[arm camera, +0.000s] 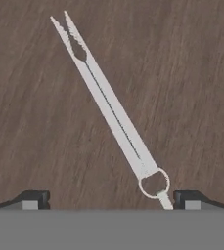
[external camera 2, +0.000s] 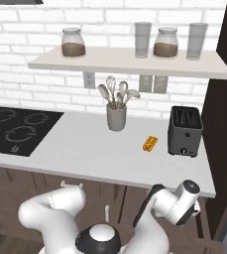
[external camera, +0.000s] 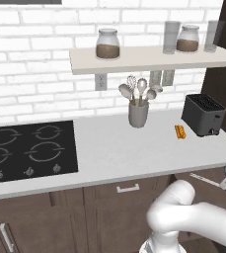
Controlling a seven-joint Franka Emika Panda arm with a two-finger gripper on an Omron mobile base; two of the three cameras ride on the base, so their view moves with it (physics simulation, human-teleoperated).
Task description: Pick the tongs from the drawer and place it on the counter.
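Claw [arm camera: 111, 200] wide apart, straddling tongs [arm camera: 108, 105] on drawer [arm camera: 30, 97] floor, untouched.

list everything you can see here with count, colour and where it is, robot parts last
tongs: 1, pale silver, lying on the brown wood drawer floor, ring end between the fingertips
counter: 1, pale grey-white, under the brick wall
cooktop: 1, black, four burners, left in the counter
utensil holder: 1, grey, mid counter, holding spoons and a whisk
toaster: 1, dark grey, right end of the counter
small orange item: 1, beside the toaster
shelf: 1, pale, on the wall
jars: 2, clear with brown contents, on the shelf
glasses: 2, clear, on the shelf
cabinet fronts: dark brown, below the counter
arm: 1, white
gripper: 1, dark fingertips, spread apart over the tongs
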